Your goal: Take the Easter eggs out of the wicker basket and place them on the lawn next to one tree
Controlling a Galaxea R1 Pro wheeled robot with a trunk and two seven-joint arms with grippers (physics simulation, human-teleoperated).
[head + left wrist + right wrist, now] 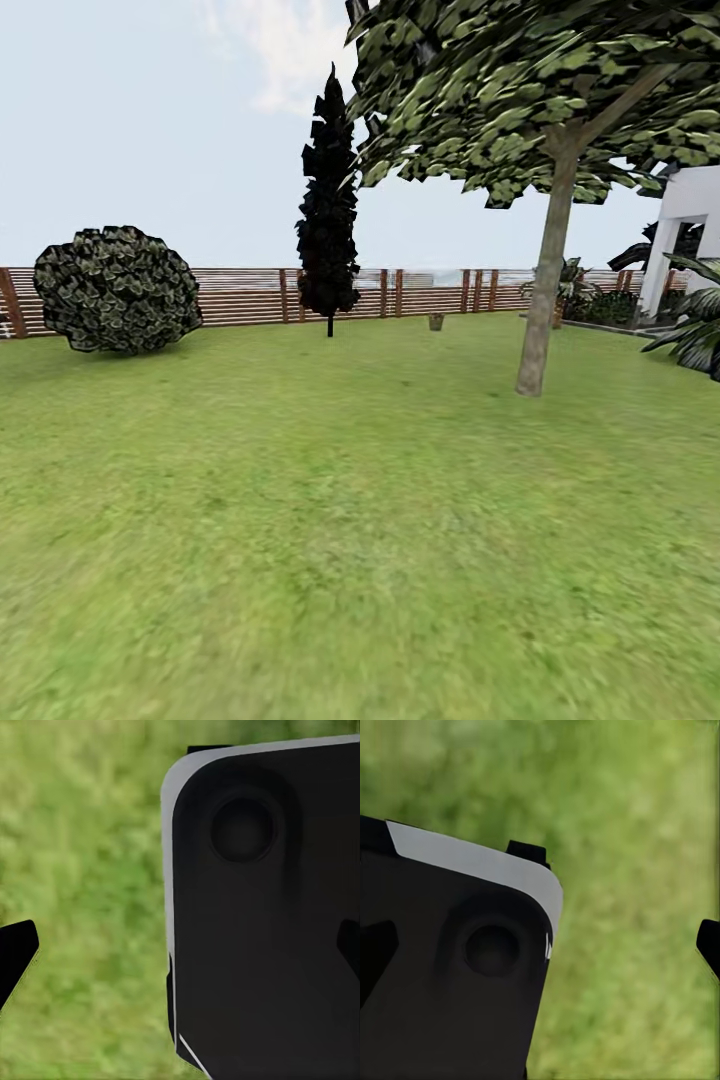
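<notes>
- Facing open lawn (pixel 300 520); we see the tree (pixel 545 290) trunk upright, leaning slightly, right of centre.
- Fence (pixel 250 296) edges the far side.
- Tool states: open and empty, both.

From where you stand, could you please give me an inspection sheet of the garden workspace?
Surface: lawn, mottled green grass.
Job's things: tree right of centre; small brownish container by the fence, too far away to identify.
Clutter: nothing seen.
Grippers: left gripper and right gripper, fingertips wide apart, holding nothing, above grass.
Cables: nothing seen.
Surroundings: wooden fence, dark conifer, round shrub, white house, palm plant.
</notes>
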